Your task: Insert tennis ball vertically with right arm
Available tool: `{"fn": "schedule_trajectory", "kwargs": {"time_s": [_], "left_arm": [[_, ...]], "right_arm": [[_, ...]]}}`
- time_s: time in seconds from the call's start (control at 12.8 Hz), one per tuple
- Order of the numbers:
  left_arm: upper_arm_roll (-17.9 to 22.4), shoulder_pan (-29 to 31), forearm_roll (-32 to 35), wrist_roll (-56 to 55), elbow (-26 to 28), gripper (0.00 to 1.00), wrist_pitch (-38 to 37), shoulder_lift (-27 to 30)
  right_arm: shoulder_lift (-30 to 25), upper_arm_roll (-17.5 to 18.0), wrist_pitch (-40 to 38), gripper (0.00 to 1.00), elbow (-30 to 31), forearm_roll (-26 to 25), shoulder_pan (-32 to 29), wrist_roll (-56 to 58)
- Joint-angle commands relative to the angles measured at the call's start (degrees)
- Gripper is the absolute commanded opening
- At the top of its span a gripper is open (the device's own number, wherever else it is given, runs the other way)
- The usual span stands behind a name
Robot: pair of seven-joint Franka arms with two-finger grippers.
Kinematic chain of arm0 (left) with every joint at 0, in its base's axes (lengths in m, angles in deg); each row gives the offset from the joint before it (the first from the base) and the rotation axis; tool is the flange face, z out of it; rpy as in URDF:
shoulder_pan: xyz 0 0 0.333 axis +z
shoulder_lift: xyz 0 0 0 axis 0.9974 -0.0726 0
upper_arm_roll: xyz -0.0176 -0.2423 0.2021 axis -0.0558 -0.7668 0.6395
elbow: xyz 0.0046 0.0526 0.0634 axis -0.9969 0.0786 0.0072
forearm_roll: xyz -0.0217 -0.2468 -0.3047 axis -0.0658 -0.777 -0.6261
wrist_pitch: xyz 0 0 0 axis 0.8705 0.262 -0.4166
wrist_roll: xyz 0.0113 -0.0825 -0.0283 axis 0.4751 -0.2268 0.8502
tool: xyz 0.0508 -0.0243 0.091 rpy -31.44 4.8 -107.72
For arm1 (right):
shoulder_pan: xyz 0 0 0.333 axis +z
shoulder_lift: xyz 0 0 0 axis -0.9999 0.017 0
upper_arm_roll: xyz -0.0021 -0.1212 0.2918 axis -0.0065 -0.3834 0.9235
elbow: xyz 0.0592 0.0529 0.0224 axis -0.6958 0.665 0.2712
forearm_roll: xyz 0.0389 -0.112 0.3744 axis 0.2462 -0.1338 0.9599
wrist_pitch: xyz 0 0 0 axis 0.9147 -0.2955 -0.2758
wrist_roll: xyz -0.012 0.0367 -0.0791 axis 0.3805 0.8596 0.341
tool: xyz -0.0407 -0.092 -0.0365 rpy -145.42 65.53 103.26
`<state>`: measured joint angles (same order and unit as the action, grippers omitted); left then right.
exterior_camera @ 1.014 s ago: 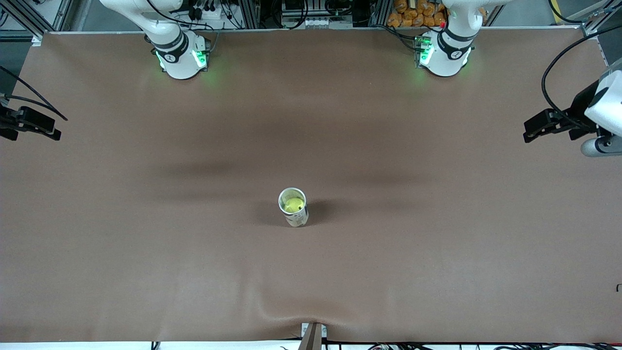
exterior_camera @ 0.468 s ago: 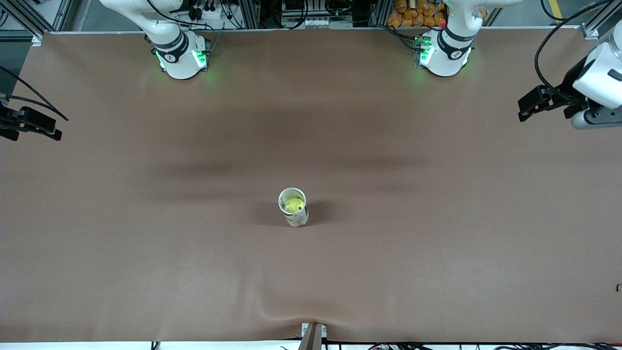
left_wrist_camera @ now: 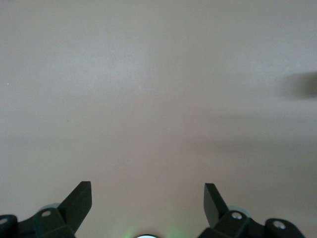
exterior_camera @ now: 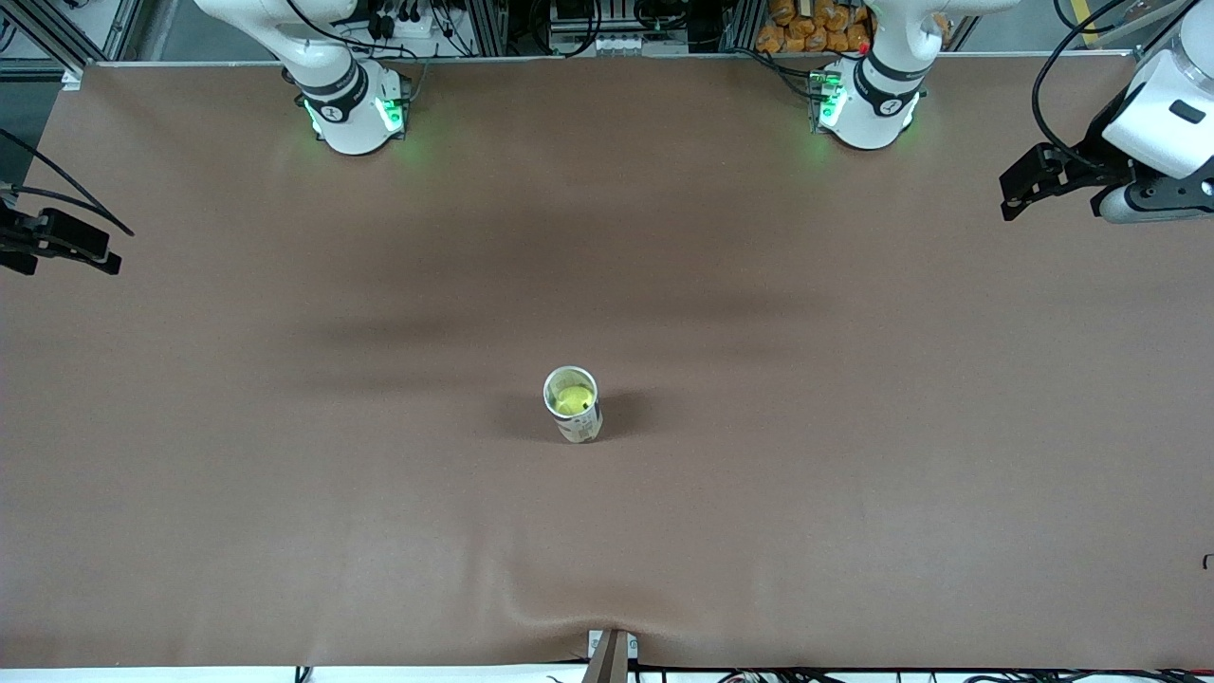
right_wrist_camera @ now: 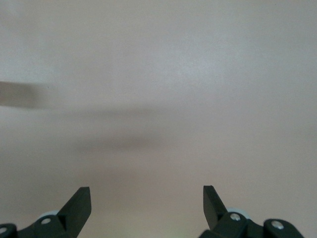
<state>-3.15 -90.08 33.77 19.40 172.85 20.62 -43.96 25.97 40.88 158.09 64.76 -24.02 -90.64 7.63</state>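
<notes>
The right gripper hangs over bare table at the right arm's end, its 2 black fingers spread wide with nothing between them. In the front view the right gripper shows as a dark shape at the edge of the picture, held above the brown table covering.

The left gripper is over the left arm's end of the table, fingers likewise parted and empty. In the front view the left gripper projects from the white wrist of the left arm.

Both wrist views show only plain table surface and soft shadows under the fingers.

The tennis ball sits inside an upright open-topped can near the middle of the table, well apart from both grippers. The can stands nearer to the front camera than the 2 arm bases, which glow green.
</notes>
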Motion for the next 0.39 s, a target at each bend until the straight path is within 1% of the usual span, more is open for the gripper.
{"fn": "schedule_trajectory", "kwargs": {"time_s": [0.0,0.08,0.31], "left_arm": [[0.1,0.2,-2.5,-0.1,-6.5,1.00,-3.0,-3.4],[0.2,0.1,-2.6,-0.2,-8.7,1.00,-4.7,-4.8],[0.1,-0.4,-2.5,-0.6,-9.1,1.00,-5.2,-6.5]], "right_arm": [[-0.3,0.3,0.0,1.00,-0.2,-0.5,-0.1,-0.2],[-0.3,0.3,0.0,1.00,-0.2,-0.5,-0.1,-0.2],[-0.3,0.3,0.1,1.00,-0.2,-0.5,0.2,-0.2]]}}
